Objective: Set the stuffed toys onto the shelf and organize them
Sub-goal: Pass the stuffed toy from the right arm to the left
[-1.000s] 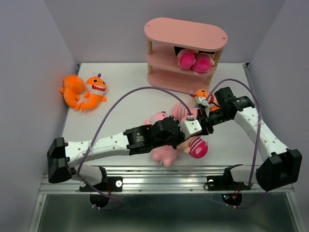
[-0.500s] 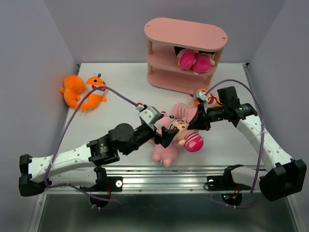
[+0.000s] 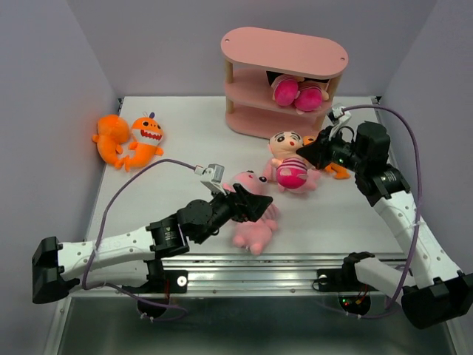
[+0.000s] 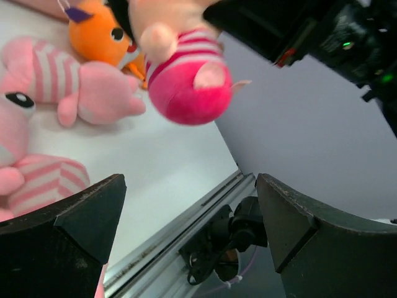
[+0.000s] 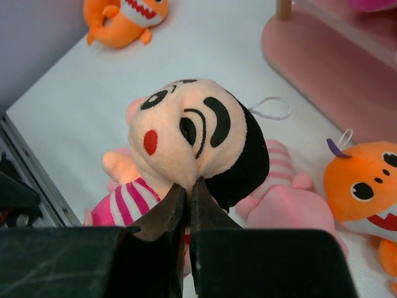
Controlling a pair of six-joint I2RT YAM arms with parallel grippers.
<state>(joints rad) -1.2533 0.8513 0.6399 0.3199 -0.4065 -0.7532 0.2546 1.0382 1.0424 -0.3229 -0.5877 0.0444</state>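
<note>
Where the overhead camera looks down on the white table, the right gripper has its jaws pressed together on the head of the black-haired doll. The doll hangs tilted just in front of the shelf. The shelf is a smooth pink oval unit of three tiers on light wooden posts, and two more dolls lie on its middle tier. The left gripper stands with its jaws wide apart over a pale pink striped pig and grips nothing; the doll is well clear of it. Two orange monsters lie together near the table's left edge.

From the left wrist, the left gripper shows dark, blunt fingers spread to either side of the frame, with the table's metal front rail between them. The black-haired doll hangs beyond them, its round body banded in magenta and pale pink. Behind it lie a second pig and an orange monster with a purple horn. The striped pig sits low at the left.

From the right wrist, the right gripper nips the soft fabric where the peach face meets the black hair of the black-haired doll. The face carries stitched eyes and a red mouth. The second pig lies beneath, the orange monster beside it, and the shelf behind.
</note>
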